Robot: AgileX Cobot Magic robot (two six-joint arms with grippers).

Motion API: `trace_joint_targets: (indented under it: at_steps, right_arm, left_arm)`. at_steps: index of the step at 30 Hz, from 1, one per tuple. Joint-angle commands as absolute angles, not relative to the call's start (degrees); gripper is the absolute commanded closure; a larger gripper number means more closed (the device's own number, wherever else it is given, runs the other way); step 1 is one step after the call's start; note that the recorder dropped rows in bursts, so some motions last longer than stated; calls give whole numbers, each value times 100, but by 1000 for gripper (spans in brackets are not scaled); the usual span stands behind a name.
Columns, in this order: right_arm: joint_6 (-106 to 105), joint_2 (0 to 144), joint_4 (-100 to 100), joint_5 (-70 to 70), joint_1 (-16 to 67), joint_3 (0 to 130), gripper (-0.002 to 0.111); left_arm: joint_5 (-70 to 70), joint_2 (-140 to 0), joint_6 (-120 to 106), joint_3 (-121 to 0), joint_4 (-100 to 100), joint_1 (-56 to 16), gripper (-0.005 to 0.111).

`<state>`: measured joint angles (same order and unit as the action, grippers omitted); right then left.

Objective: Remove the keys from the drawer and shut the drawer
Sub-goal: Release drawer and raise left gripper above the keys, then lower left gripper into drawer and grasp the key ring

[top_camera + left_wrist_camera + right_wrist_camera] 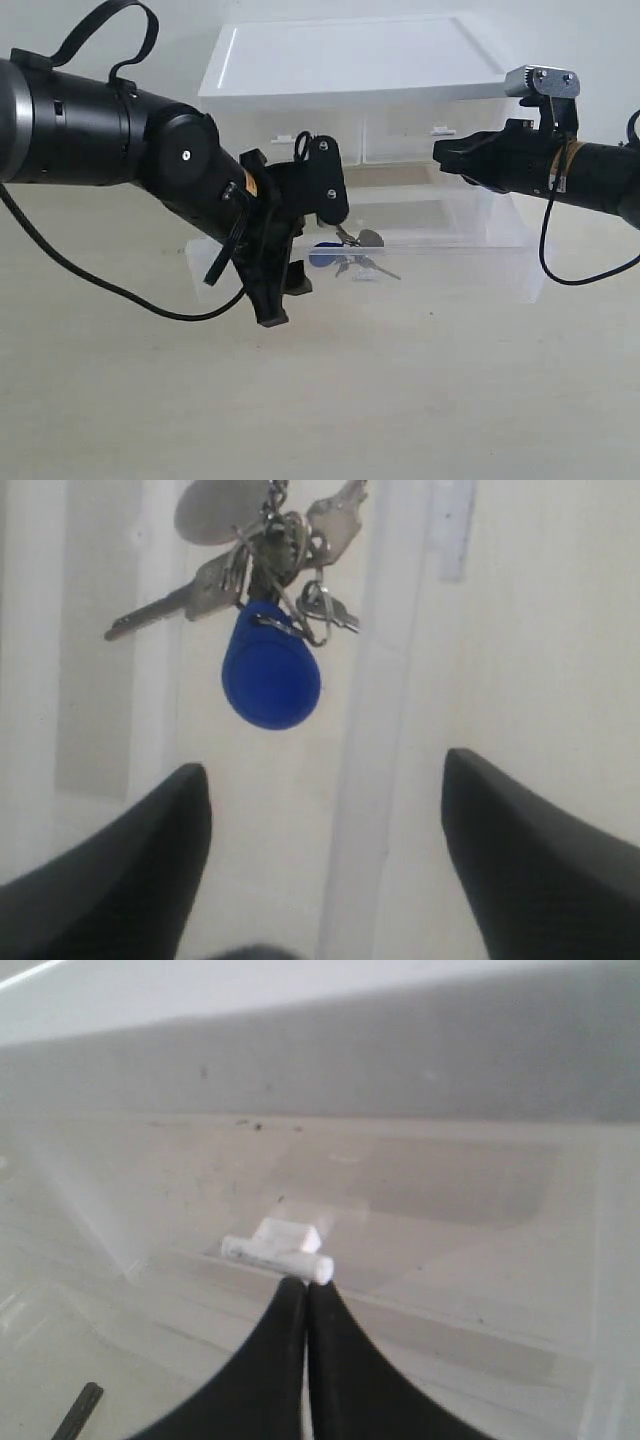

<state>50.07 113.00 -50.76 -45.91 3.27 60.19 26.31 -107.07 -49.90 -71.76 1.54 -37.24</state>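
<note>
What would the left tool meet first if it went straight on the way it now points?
Probably the keys, blue tag first; they lie ahead of the open left tool. Depth is unclear.

keys (215, 590): shiny silver metal | tag (270, 675): glossy blue plastic | drawer (460, 262): frosted translucent plastic | left fingers (110, 880): matt black | surface (400, 400): matt beige

Robot lab test bench, plain beige tabletop (420, 400), blank white wall (600, 40), black cabled arms (100, 125)
</note>
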Motion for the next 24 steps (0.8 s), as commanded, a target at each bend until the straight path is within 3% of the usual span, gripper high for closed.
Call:
trace_joint_targets:
  at_steps: [1, 11, 14, 16, 24]
  right_arm:
    - [4995, 11333, -4315, -4268, 241, 6212, 108]
    - [4947, 11333, -4315, -4217, 241, 6212, 108]
    - [4947, 11333, -4315, -4217, 241, 6212, 108]
    - [4973, 11333, -4315, -4204, 243, 6212, 108]
    - [4945, 11333, -4315, -4192, 243, 6212, 108]
  left_arm:
    - [2548, -10529, -4836, -7165, 297, -3723, 41]
    - [2150, -9962, -4828, -7434, 1992, -3734, 42]
    - [2221, -10258, -4652, -7907, 1992, -3709, 48]
    - [2699, -10585, -4552, -8368, 1953, -3653, 53]
    - [4208, -11797, -2963, -9920, 358, -3654, 52]
